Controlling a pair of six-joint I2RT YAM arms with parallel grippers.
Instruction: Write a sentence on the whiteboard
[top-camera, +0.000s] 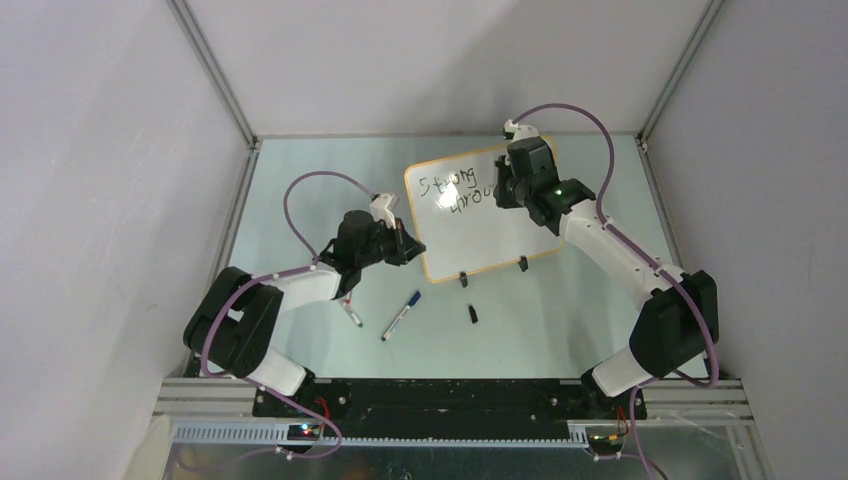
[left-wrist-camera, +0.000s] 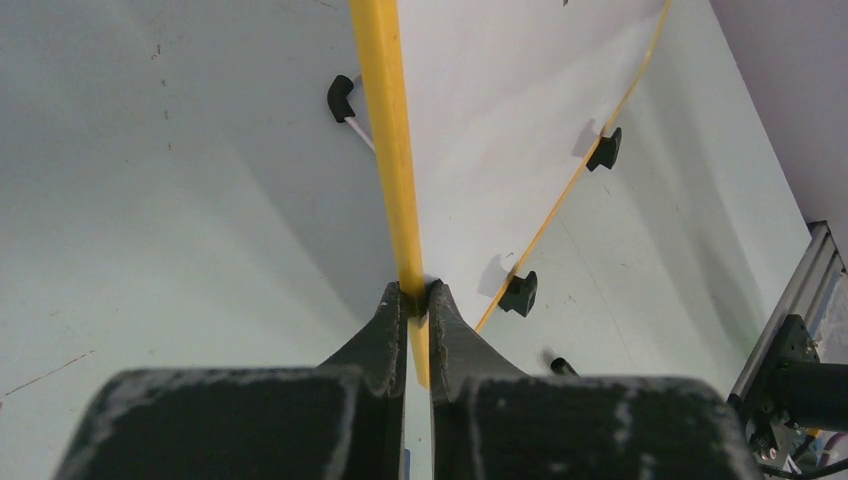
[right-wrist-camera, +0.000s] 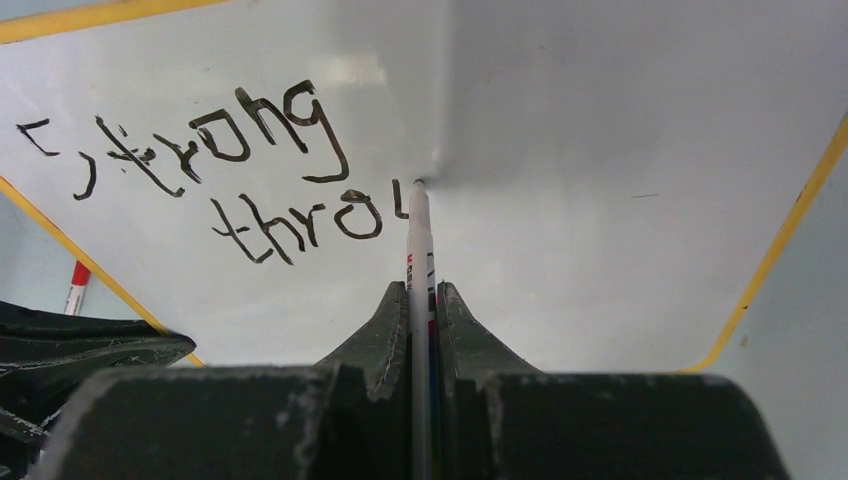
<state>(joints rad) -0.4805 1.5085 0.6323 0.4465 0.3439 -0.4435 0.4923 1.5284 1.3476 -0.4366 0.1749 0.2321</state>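
Two pinches do it, I'd say: left jaws clamp the board (top-camera: 480, 215) rim (left-wrist-camera: 385, 100) steady, right jaws squeeze the marker (right-wrist-camera: 418, 250), tip light just ahead.

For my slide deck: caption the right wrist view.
Right gripper clamps a marker, its tip touching the whiteboard at the end of the unfinished sentence, "Strong throu".

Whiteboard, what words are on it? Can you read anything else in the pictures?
"Strong": top line on the whiteboard.
"thro" and an unfinished letter: second line, ending at the tip of the marker.
Print on the marker, held in the right pincer: too small to read.
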